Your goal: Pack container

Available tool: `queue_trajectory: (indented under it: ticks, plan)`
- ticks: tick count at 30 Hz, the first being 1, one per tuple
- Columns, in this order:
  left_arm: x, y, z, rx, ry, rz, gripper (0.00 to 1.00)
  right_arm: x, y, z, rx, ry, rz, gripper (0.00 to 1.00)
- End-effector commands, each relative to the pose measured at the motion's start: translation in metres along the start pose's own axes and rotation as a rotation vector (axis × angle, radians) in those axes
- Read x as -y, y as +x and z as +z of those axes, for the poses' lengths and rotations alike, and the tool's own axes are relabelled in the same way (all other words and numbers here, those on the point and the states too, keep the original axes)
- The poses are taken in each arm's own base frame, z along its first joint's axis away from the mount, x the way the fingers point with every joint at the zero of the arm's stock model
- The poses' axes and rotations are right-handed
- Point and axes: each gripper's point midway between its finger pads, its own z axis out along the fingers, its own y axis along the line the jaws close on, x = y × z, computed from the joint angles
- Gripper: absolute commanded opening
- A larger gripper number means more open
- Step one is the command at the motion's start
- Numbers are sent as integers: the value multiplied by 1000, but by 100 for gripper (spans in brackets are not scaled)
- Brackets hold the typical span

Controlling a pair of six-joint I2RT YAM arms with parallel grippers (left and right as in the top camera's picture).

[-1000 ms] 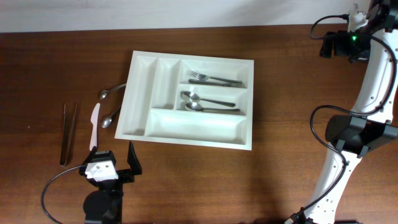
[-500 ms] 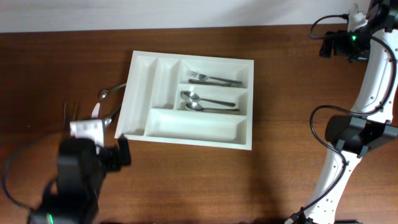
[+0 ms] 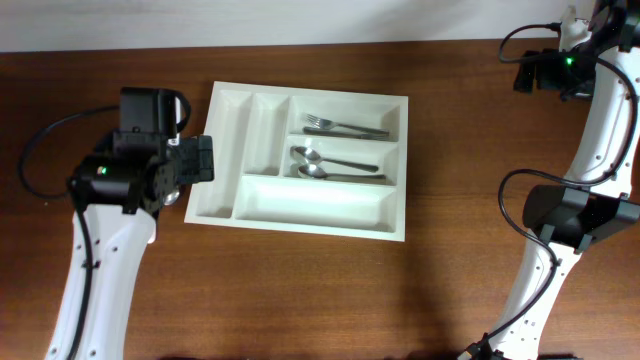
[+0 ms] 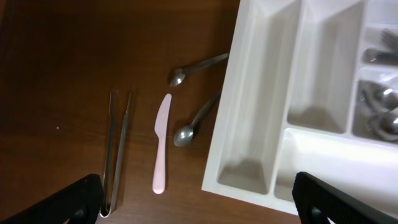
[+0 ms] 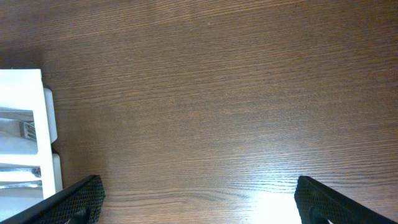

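1. Dark wood desk [image 3: 450, 280], pale wall strip at 12 o'clock. The white container [image 3: 225, 150] sits about mid-desk, long side running 9 to 3. A fork [image 3: 345, 127] lies in the top long slot and two spoons [image 3: 335, 160] in the mid one. Both narrow slots and the bottom long slot are bare.
2. The left arm hangs over the desk at 9 o'clock of the container. The left pincer [image 4: 196, 193] is spread wide, w/ nothing in it.
3. Below it lies a pink knife [image 4: 160, 146], w/ thin metal tongs [image 4: 118, 149] just beside at its 9 o'clock. Two loose spoons [image 4: 196, 121] sit at its 1–3 o'clock, handles reaching the container wall.
4. The right pincer [image 5: 199, 196] is also apart and empty, over bare desk at approx 2 o'clock of the container.
5. Step in hand, prob.: pick one loose piece. The knife looks easiest, since it lies clear of its neighbours.
6. To do it well: turn the wrist so the fingers cross the handle's narrow width, centre over mid-handle, then drop straight until the tips brush the desk before closing.
7. Risks: flat pieces slip, so a skewed grip may spin one. The spoons by the wall leave little finger room, so approach those from the 9 o'clock side.
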Motion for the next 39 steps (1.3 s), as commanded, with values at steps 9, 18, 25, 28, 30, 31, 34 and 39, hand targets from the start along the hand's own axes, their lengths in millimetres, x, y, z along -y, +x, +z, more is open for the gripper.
queue_trajectory:
  ticks: [9, 18, 25, 28, 30, 31, 34, 39]
  plan:
    - [-41, -8, 68, -79, -85, -72, 99, 3, -2, -16, 32, 16, 10, 99]
    - [-47, 4, 148, -172, -20, -36, 99, 3, -2, -15, 32, 16, 10, 99]
    - [-15, 16, 203, -211, 122, 46, 99, 3, -2, -16, 32, 16, 10, 99]
    - [-12, 15, 215, -201, 128, 44, 99, 3, -2, -16, 32, 16, 10, 99]
    - [-10, 15, 219, -198, 137, 43, 99, 3, -2, -16, 32, 16, 10, 99]
    - [-6, 16, 221, -197, 160, 40, 99, 3, -2, -16, 32, 16, 10, 99]
    - [-1, 16, 224, -194, 182, 38, 99, 3, -2, -16, 32, 16, 10, 99]
    - [0, 18, 229, -200, 183, 37, 99, 3, -2, -15, 32, 16, 10, 99]
